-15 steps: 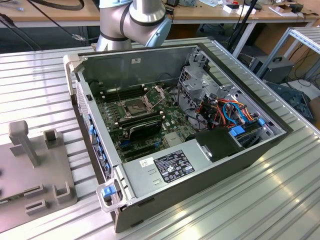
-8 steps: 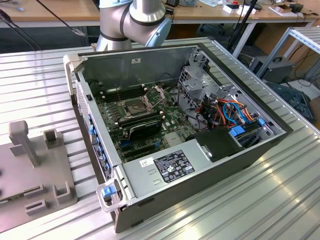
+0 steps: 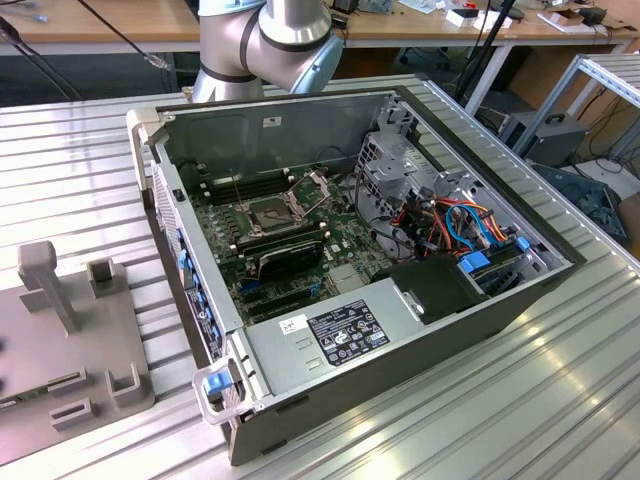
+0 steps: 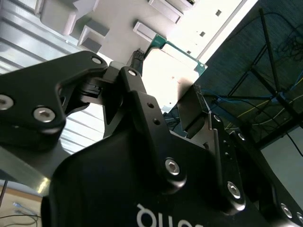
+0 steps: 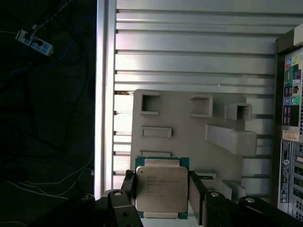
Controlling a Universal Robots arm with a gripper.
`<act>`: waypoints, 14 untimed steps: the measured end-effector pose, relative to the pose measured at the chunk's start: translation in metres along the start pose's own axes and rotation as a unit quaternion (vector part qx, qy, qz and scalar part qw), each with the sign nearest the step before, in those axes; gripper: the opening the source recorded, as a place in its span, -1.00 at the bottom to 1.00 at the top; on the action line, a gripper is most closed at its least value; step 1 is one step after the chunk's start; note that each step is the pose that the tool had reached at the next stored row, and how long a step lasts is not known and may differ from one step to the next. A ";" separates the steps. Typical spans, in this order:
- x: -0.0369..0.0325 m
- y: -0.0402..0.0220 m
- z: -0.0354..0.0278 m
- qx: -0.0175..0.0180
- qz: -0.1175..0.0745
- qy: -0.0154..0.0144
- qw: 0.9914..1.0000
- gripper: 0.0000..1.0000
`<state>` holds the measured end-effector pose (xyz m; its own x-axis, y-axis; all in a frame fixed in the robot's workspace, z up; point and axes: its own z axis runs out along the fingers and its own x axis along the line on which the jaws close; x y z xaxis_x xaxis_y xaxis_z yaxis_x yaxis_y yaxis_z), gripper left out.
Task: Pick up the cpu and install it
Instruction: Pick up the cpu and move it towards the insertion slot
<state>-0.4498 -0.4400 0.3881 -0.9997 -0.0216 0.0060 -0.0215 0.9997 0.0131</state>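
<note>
In both wrist views the cpu [image 5: 161,188] is a flat square chip with a dull silver top and a green rim. It sits between the two black fingers of my gripper [image 5: 162,201], which is shut on its opposite edges. It hangs in the air above a grey fixture plate [image 5: 184,137]. In the second wrist view the cpu [image 4: 176,71] looks washed out by light, with a finger [image 4: 196,111] against its side. In the exterior view the open square socket [image 3: 272,212] lies on the motherboard inside the computer case [image 3: 330,345]. The arm [image 3: 270,35] rises behind the case.
The grey fixture plate [image 3: 60,370] with raised blocks and slots lies at the exterior view's left, on the ribbed aluminium table [image 3: 520,400]. Inside the case are a drive cage [image 3: 395,165], coloured cables [image 3: 470,225] and a power supply [image 3: 330,335]. Desks stand behind.
</note>
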 end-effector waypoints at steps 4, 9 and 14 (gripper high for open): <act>-0.0046 -0.0002 0.0001 0.000 0.000 0.000 1.000 0.08; -0.0158 -0.0004 0.0000 0.000 0.000 0.000 1.000 0.08; -0.0240 -0.0006 0.0000 0.000 0.000 0.000 1.000 0.08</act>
<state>-0.4258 -0.4401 0.3880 -0.9997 -0.0217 0.0060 -0.0216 0.9997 0.0132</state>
